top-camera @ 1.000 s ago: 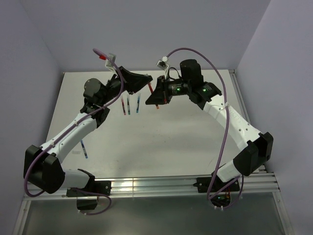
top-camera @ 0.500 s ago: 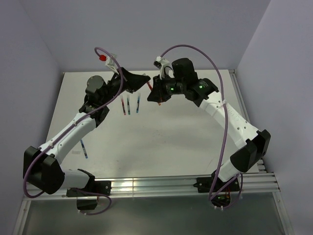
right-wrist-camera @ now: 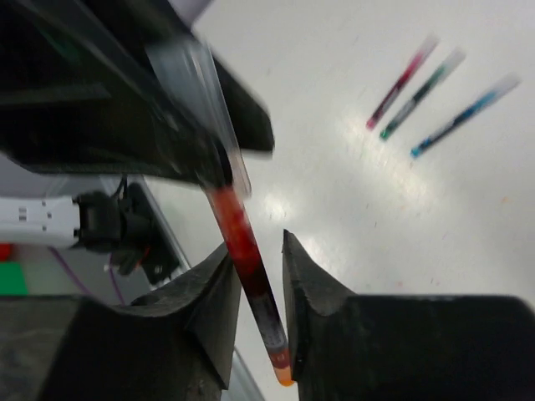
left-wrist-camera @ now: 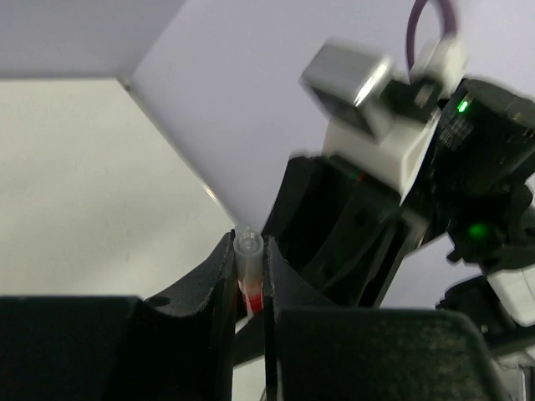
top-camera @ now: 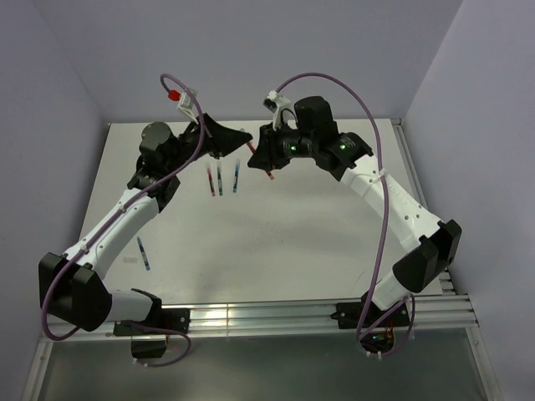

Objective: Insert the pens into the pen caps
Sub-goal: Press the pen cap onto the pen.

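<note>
Hovering near the row of three pens (top-camera: 221, 179) on the table (top-camera: 292, 225), the left gripper (left-wrist-camera: 249, 276) is clamped on the clear cap of a red pen. Just beside it, the right gripper (right-wrist-camera: 257, 242) is open around the red pen (right-wrist-camera: 236, 224), which already sits in that cap. One blue pen (top-camera: 144, 253) lies well apart from the row, toward the arm bases.

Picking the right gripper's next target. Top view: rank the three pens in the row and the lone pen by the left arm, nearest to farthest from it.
From the right gripper:
1. blue pen: right end of the row.
2. green pen: middle of the row.
3. red pen: left end of the row.
4. lone pen: near side, beside the left arm, clearly farthest.
</note>
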You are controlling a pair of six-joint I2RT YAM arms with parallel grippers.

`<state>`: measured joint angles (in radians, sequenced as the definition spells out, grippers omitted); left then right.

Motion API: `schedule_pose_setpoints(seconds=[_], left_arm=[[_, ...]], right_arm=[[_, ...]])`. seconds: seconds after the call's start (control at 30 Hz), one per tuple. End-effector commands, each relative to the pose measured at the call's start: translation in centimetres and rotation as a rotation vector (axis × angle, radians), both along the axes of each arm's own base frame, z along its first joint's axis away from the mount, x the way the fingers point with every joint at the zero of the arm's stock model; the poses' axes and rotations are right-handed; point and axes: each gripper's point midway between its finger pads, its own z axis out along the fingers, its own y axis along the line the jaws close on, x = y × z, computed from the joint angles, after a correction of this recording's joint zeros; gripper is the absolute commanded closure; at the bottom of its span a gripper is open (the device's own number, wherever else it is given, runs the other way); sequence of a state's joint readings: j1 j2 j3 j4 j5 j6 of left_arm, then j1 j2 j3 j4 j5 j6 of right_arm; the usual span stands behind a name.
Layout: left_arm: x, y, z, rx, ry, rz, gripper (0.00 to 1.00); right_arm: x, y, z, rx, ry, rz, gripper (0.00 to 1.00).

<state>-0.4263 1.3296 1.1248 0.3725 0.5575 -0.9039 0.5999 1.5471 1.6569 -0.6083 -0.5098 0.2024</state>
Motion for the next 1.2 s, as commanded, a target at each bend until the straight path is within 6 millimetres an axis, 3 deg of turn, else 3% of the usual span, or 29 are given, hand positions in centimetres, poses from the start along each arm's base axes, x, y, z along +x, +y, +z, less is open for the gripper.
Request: schedule_pose_setpoints(seconds=[0.0,0.17,0.4,0.43,0.5,0.63,1.17], left_arm=[[-4.0,-0.5,-3.0,0.099,0.119,-0.253,1.00],[-2.3,0.8,-2.6,0.102,0.101,-0.220,1.00],[-1.3,2.0,-2.0,0.073,0.084,-0.189,1.00],[-1.3,2.0,-1.9,0.074,0.079,-0.186,1.00],[-1.4,2.0,-1.6,0.072,0.056,-0.188,1.00],[-2.0,2.0,-1.1,0.046,0.025,-0.201,1.00],[-2.3,1.5,-0.5,0.002,-0.002,-0.228,1.00]], right_arm=[[4.5,-1.2,11.1,0.243,-0.339,-0.147,0.66],[2.9,-1.4,10.2,0.244,-0.314,-0.112,0.48],[2.0,-2.3,7.6,0.203,-0.268,-0.127,0.42],[1.4,-2.1,6.3,0.199,-0.237,-0.100,0.41],[0.6,-1.8,5.9,0.229,-0.214,-0.070,0.41],[-0.5,-1.2,3.1,0.225,-0.155,-0.029,0.40],[-3.2,0.4,1.7,0.303,-0.071,0.087,0.39]])
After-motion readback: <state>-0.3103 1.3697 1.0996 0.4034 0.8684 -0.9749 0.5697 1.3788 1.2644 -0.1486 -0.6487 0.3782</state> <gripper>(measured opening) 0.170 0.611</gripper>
